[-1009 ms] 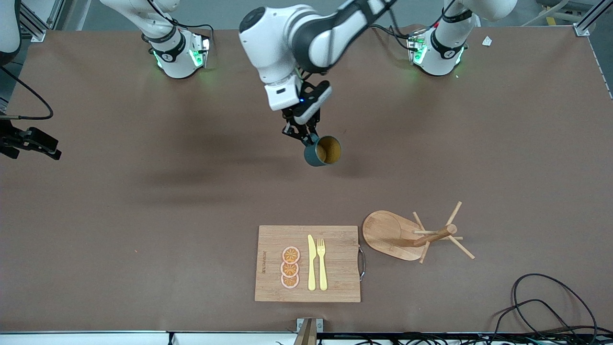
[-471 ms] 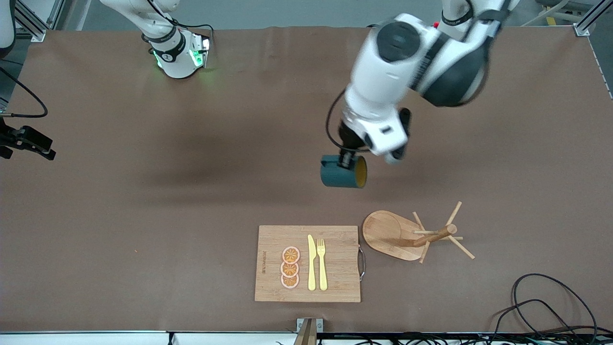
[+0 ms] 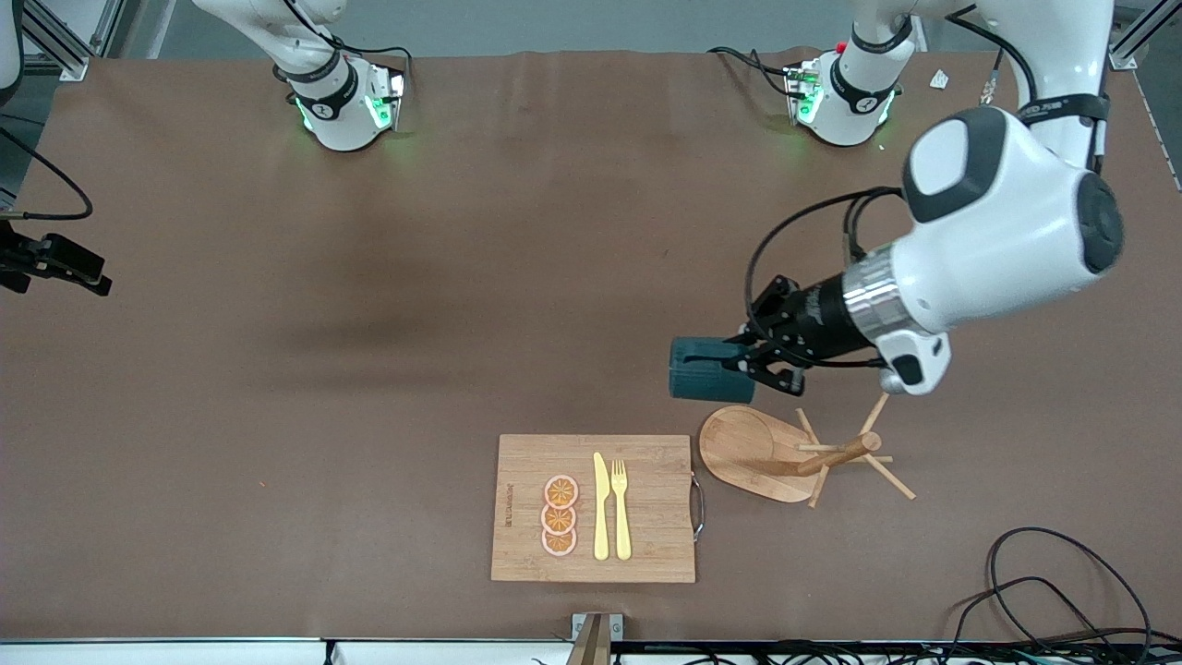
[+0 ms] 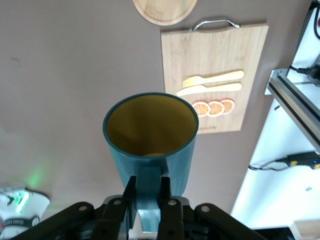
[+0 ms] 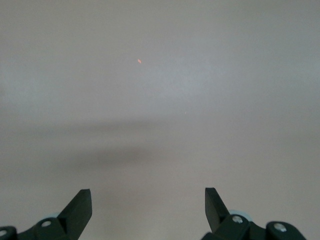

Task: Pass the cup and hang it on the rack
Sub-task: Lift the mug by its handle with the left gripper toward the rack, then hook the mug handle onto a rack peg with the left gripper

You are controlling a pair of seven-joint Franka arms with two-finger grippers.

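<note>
Front view: the left tool carries the cup on its side in the air, over the worktop just beside the rack.

To hang it well, I judge the arm should line the cup's handle up with one of the thin pegs and slide on along the peg's own slope, slowly, since the rack looks light enough to tip or skid. The right tool waits off at the right arm's end of the worktop, fingers spread wide and empty over bare surface. In the left wrist view the left tool's fingers are pinched narrow on the cup's handle, its yellow mouth facing back toward the wrist camera.
</note>
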